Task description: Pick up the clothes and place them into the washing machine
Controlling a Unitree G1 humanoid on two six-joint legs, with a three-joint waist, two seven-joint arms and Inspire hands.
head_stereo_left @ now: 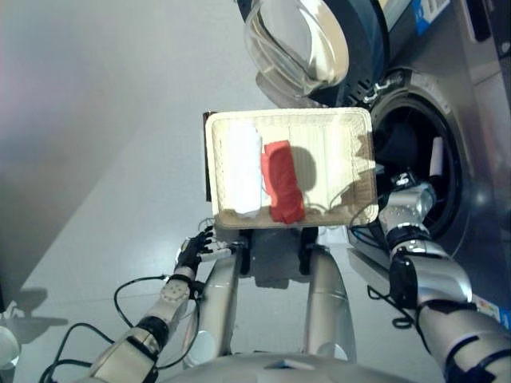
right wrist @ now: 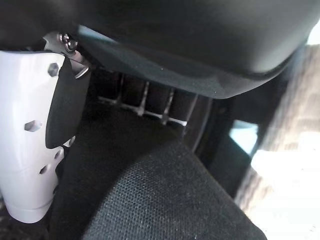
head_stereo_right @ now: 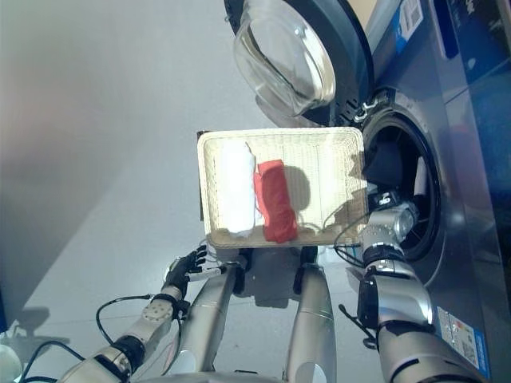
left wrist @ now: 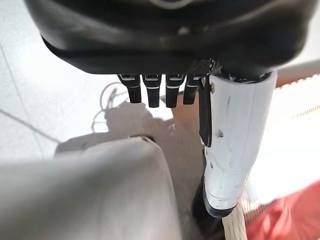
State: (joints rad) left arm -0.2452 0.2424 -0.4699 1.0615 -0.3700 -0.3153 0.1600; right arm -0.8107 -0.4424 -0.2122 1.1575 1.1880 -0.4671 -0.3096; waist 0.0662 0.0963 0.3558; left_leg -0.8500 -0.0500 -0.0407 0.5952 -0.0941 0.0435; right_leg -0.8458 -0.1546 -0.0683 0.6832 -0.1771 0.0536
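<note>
A shallow wicker basket holds a folded white cloth and a red cloth side by side. The washing machine's drum opening is just right of the basket. My right hand is at the drum's mouth, past the basket's right edge. In the right wrist view its fingers are curled nearly shut, and a dark cloth lies against it, partly inside the drum. My left hand is open and empty by the basket's near left corner.
The machine's round glass door stands open above the basket's far edge. A dark brown box shows along the basket's left side. Pale grey floor spreads to the left.
</note>
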